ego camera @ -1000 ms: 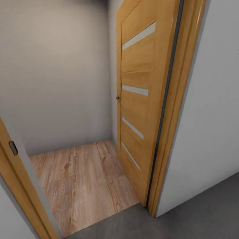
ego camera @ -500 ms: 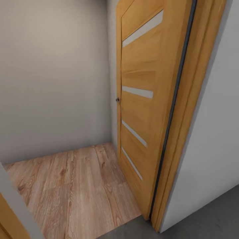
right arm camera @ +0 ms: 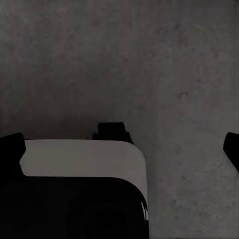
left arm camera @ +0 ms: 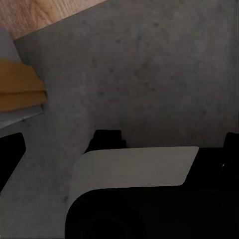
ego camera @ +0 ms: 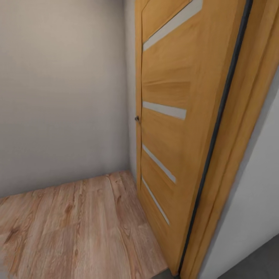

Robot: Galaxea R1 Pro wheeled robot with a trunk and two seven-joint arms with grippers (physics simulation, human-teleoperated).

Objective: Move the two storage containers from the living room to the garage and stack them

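Observation:
No storage container is in view. In the head view an orange striped door (ego camera: 166,116) stands open against a hallway with a light wood-plank floor (ego camera: 73,228). In the left wrist view my left gripper (left arm camera: 121,147) hangs open over the dark grey floor (left arm camera: 149,64), its black fingertips (left arm camera: 11,153) far apart with nothing between them. The right wrist view has my right gripper (right arm camera: 122,145) open too, above the same grey floor (right arm camera: 124,55), also holding nothing.
The door's orange frame (ego camera: 248,128) and a white wall (ego camera: 255,217) stand close at the right. A plain grey wall (ego camera: 62,97) closes the hallway ahead. My white-and-black base (left arm camera: 134,169) sits under the grippers. A door-frame foot (left arm camera: 20,92) stands near the left gripper.
The whole head view has shifted: the camera has moved straight forward. The left door frame has left the picture, and the striped door and wood floor loom larger.

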